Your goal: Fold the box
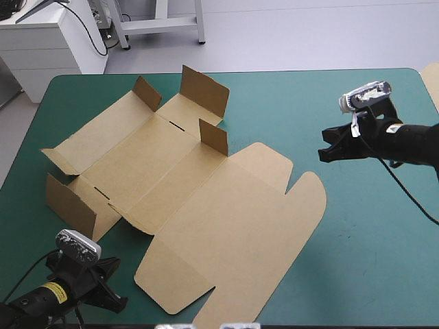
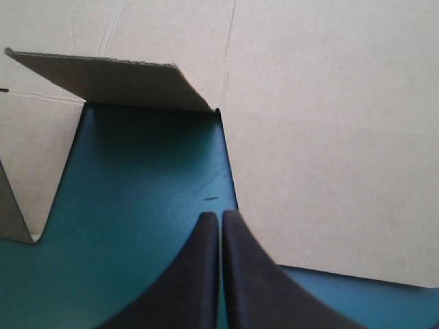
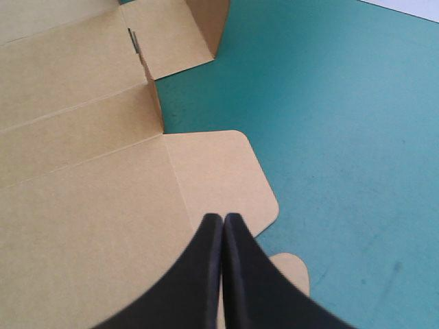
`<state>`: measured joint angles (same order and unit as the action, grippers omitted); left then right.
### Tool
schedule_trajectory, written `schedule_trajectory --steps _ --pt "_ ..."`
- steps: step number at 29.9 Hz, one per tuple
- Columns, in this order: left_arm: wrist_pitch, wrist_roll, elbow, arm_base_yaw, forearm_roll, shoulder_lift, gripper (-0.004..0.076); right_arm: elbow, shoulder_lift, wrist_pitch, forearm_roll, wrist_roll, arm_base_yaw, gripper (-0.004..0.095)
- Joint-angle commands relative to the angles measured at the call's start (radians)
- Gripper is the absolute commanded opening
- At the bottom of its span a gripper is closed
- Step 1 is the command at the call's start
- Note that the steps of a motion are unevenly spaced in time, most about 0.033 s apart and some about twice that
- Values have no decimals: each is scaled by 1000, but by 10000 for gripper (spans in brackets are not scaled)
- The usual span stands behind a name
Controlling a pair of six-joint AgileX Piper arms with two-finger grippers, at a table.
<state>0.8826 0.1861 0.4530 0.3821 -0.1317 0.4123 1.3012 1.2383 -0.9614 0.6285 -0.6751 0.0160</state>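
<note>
Brown board box (image 1: pixel 185 205) is being shown lying mostly flat on table (image 1: pixel 357 260), left of centre. Small corner flaps (image 1: pixel 214 136) are being held upright by their own creases. Both fingers pairs are being kept pressed together, nothing gripped: left hand (image 1: pixel 118 300) just beside box's near edge, right hand (image 1: pixel 324 153) well apart toward table's right side. Step judged early: main walls not yet raised. Next move judged: short end flap at box's far side to be reached for by right hand. Board matte, stiff, corrugated at cut edges; lid tabs (image 3: pixel 264 199) rounded.
</note>
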Motion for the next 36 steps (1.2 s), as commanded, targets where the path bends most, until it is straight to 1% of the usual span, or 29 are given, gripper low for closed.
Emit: schedule_trajectory --steps 1,3,6,10,15,18,22,25,27,29,31,33,34,35,36 --pt "-56 -9 32 5 -17 8 -8 109 63 -11 96 -39 -2 -19" --pt "-56 -9 32 5 -17 8 -8 154 114 -37 100 -39 -6 -19" --pt "-56 -9 32 5 -17 8 -8 225 181 -51 87 -39 -45 -19" --pt "-56 -9 32 5 -17 8 -8 309 263 -47 75 -39 -119 -19" --pt "-56 -9 32 5 -17 8 -8 412 386 -35 29 -35 -223 -19" --pt "-56 -9 32 5 -17 8 -8 465 450 -35 22 -35 -260 -19" --pt "-56 -9 32 5 -17 8 -8 539 524 -37 -27 -35 -307 -19" --pt "-56 -9 32 5 -17 8 -8 600 580 -37 -45 -48 -336 9" --pt "-56 -9 32 5 -17 8 -8 642 614 -35 -46 -61 -354 86" --pt "-56 -9 32 5 -17 8 -8 685 646 -35 -48 -66 -367 209" --pt "-56 -9 32 5 -17 8 -8 732 676 -35 -39 -63 -374 400" --pt "-56 -9 32 5 -17 8 -8 765 697 -35 -37 -34 -379 561" --pt "-56 -9 32 5 -17 8 -8 774 705 -37 -37 -28 -383 625" --pt "-56 -9 32 5 -17 8 -8 779 710 -40 -42 -28 -390 655" --pt "-56 -9 32 5 -17 8 -8 779 712 -44 -45 -28 -391 662"
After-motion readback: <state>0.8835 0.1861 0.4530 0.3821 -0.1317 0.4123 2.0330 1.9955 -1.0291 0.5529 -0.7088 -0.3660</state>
